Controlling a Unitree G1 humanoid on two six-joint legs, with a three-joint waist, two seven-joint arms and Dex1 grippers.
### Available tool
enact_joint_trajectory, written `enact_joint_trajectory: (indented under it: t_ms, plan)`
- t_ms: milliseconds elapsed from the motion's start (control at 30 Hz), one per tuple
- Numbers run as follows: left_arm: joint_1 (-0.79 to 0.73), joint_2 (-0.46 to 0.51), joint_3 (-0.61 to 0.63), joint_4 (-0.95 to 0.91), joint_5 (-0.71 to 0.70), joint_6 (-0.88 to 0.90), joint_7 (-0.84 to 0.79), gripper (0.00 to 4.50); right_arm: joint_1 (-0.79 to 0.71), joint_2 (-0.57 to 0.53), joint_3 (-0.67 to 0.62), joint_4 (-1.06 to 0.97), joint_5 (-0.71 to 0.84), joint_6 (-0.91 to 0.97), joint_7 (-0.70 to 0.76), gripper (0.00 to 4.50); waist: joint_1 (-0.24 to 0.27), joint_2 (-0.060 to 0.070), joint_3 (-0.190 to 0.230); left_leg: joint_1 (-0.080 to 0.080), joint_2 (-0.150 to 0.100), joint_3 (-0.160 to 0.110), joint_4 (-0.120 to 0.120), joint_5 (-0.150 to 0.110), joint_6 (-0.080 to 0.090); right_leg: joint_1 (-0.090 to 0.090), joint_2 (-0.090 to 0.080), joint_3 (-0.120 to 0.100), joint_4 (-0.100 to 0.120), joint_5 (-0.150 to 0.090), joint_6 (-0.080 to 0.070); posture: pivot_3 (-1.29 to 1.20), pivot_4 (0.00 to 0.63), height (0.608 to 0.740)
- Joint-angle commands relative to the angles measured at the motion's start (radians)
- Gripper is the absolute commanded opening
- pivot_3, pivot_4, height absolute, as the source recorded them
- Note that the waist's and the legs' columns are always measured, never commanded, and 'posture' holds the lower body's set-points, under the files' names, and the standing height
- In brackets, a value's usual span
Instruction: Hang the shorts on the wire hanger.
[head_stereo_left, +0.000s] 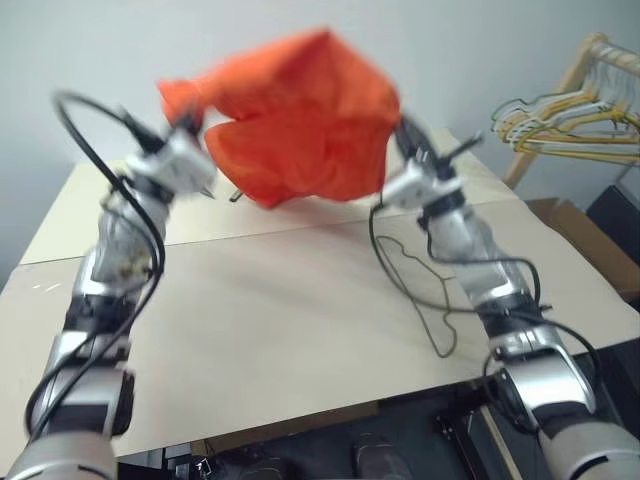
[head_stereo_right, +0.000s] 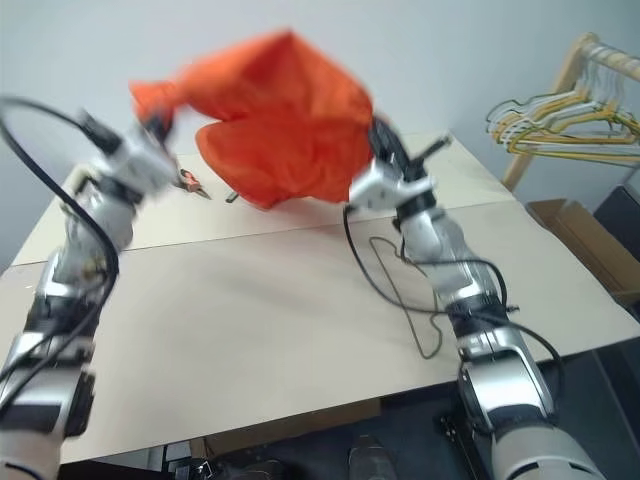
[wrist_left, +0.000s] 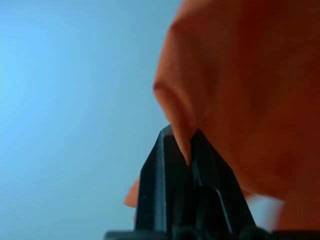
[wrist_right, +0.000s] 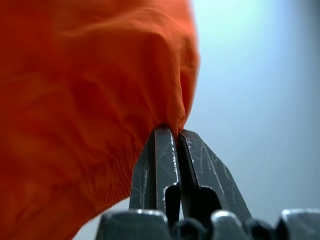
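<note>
The bright orange shorts (head_stereo_left: 295, 115) hang in the air above the table, stretched between both arms. My left gripper (head_stereo_left: 188, 122) is shut on the shorts' left corner, and in the left wrist view a fold of orange fabric (wrist_left: 240, 100) is pinched between its fingertips (wrist_left: 167, 142). My right gripper (head_stereo_left: 402, 128) is shut on the right edge, where cloth (wrist_right: 90, 100) is clamped between its fingertips (wrist_right: 165, 137). The thin grey wire hanger (head_stereo_left: 425, 295) lies flat on the table below and right of the shorts, its hook toward the right arm.
The pale table (head_stereo_left: 280, 330) has a seam running across it. A small tool (head_stereo_right: 190, 184) lies at the back left under the shorts. A bunch of yellow and white hangers (head_stereo_left: 570, 125) hangs on a wooden rack at the right. A cardboard box (head_stereo_left: 590, 235) sits beside the table.
</note>
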Motion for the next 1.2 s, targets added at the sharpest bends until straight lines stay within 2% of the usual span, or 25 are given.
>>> enact_joint_trajectory:
  t_ms: [33,167,300,433,567,700,833,967,1067,1167,1200]
  plan:
    - [0.153,0.163,-0.013,-0.230,-0.259,0.029,-0.364,0.03,0.040,-0.081,0.037,-0.074,0.105,-0.136,0.196,0.00,-0.028,0.001,0.001,-0.002,0.000,0.001,0.001,0.000,0.000,-0.002,0.000,0.001,-0.001,0.000,0.000,-0.07,0.034,0.740]
    - [0.340,0.345,0.040,-0.400,-0.436,0.190,-0.616,0.03,0.099,-0.155,0.094,-0.089,0.235,-0.227,0.425,0.00,-0.047,0.004,0.003,-0.001,0.004,0.000,0.001,-0.001,0.001,-0.001,0.003,0.001,0.000,0.000,0.000,-0.06,0.039,0.740]
    - [0.546,0.529,0.149,-0.542,-0.560,0.345,-0.825,0.03,0.128,-0.199,0.136,-0.092,0.313,-0.261,0.614,0.00,-0.035,0.013,0.009,0.016,0.007,0.001,0.000,-0.009,0.010,0.016,0.008,0.001,-0.003,-0.001,0.000,-0.05,0.042,0.740]
    - [0.720,0.603,0.282,-0.621,-0.607,0.401,-0.980,0.03,0.147,-0.239,0.166,-0.092,0.337,-0.306,0.745,0.00,-0.007,0.016,0.011,0.021,0.006,0.003,0.000,-0.011,0.013,0.020,0.006,0.001,-0.003,-0.003,0.001,-0.05,0.045,0.740]
    - [0.825,0.599,0.380,-0.667,-0.576,0.423,-1.063,0.03,0.165,-0.287,0.192,-0.078,0.320,-0.369,0.837,0.00,0.020,0.017,0.011,0.021,0.007,0.004,-0.001,-0.013,0.012,0.018,0.007,0.001,-0.003,-0.003,0.001,-0.05,0.048,0.740]
    - [0.912,0.576,0.442,-0.762,-0.597,0.483,-1.128,0.03,0.160,-0.310,0.190,-0.028,0.236,-0.440,0.829,0.00,0.037,0.016,0.011,0.020,0.007,0.006,0.000,-0.014,0.012,0.018,0.006,0.001,-0.003,-0.003,0.001,-0.06,0.049,0.740]
    - [1.050,0.547,0.497,-0.888,-0.558,0.530,-1.187,0.03,0.163,-0.332,0.182,0.024,0.125,-0.510,0.780,0.00,0.040,0.017,0.011,0.021,0.007,0.011,0.000,-0.015,0.012,0.016,0.006,0.002,-0.004,-0.004,0.000,-0.07,0.050,0.740]
    - [1.111,0.509,0.510,-0.964,-0.513,0.558,-1.186,0.03,0.162,-0.333,0.165,0.043,0.026,-0.561,0.691,0.00,0.043,0.016,0.011,0.022,0.009,0.015,0.000,-0.015,0.012,0.016,0.006,0.003,-0.005,-0.005,-0.002,-0.08,0.051,0.740]
    - [1.112,0.487,0.491,-0.987,-0.465,0.556,-1.160,0.03,0.171,-0.344,0.172,0.036,0.009,-0.580,0.674,0.00,0.044,0.016,0.011,0.025,0.009,0.017,0.000,-0.016,0.014,0.019,0.006,0.005,-0.005,-0.005,-0.002,-0.08,0.051,0.740]
    - [1.096,0.474,0.467,-0.972,-0.419,0.535,-1.145,0.03,0.206,-0.378,0.190,-0.012,0.067,-0.577,0.718,0.00,0.046,0.016,0.011,0.025,0.009,0.018,0.000,-0.017,0.015,0.019,0.005,0.005,-0.006,-0.005,-0.002,-0.08,0.054,0.740]
    - [1.088,0.474,0.459,-0.958,-0.398,0.516,-1.142,0.24,0.223,-0.394,0.198,-0.037,0.100,-0.571,0.743,0.28,0.048,0.016,0.011,0.025,0.009,0.018,0.000,-0.017,0.015,0.019,0.005,0.005,-0.006,-0.005,-0.002,-0.08,0.054,0.740]
